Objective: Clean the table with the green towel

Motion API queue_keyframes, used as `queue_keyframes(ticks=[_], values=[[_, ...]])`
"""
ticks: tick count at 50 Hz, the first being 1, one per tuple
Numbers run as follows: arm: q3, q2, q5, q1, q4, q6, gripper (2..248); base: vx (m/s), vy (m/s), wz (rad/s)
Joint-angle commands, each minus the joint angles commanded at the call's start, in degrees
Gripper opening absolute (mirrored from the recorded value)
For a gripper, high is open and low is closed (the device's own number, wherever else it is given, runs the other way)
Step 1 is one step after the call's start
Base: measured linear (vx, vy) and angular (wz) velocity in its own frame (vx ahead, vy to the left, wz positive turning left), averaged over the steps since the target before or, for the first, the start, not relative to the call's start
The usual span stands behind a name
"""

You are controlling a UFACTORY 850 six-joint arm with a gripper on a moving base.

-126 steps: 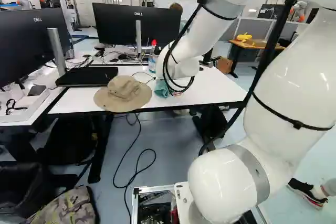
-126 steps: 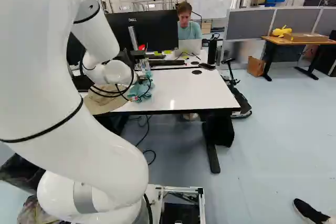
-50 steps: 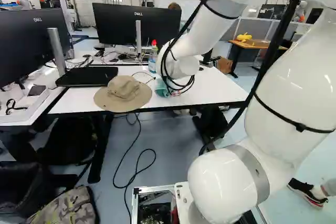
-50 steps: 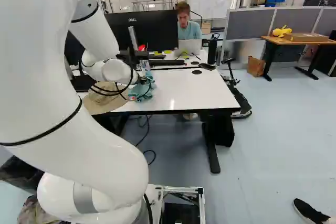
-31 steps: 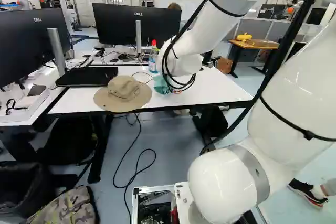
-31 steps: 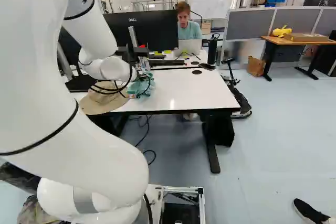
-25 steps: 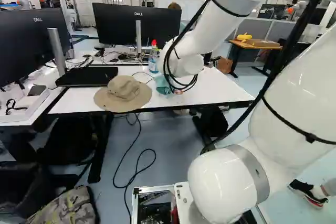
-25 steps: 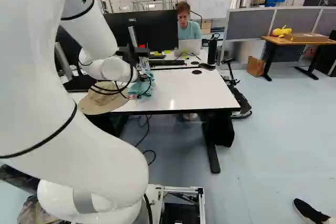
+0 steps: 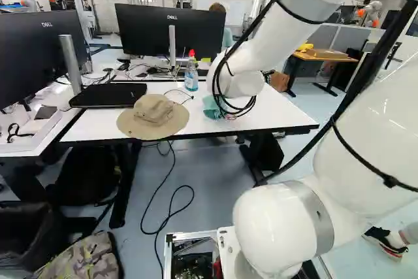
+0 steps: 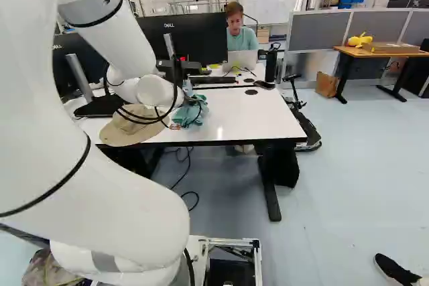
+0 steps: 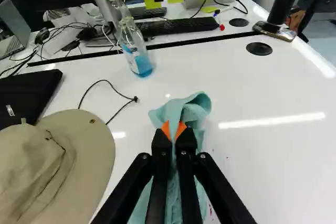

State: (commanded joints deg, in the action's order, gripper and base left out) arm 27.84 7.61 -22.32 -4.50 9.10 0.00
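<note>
White table [image 10: 258, 115], end effector [image 10: 190, 102] nearly closed, green towel [image 11: 190, 109] tight between its pads [image 11: 166, 128].

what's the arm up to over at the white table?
The white arm has the green towel pinched in its jaws, bunched down on the white table. Looks like a wipe-down, though stills can't confirm it's rubbing. Small red specks show beside the towel, so the table isn't clean yet. A sun hat and a spray bottle also sit on it, both outside the jaws.
</note>
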Motion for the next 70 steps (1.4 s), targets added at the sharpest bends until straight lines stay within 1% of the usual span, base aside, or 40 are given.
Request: queue_keyframes(ticks=[13,25,59,70], values=[[1.0,-1.0,0.0,2.7,0.0,0.0,25,0.000,0.000,0.000],[1.1,-2.0,0.0,2.7,0.0,0.0,25,0.000,0.000,0.000],[2.0,-8.0,0.0,2.7,0.0,0.0,25,0.000,0.000,0.000],[2.0,-8.0,0.5,2.7,0.0,0.0,25,0.000,0.000,0.000]])
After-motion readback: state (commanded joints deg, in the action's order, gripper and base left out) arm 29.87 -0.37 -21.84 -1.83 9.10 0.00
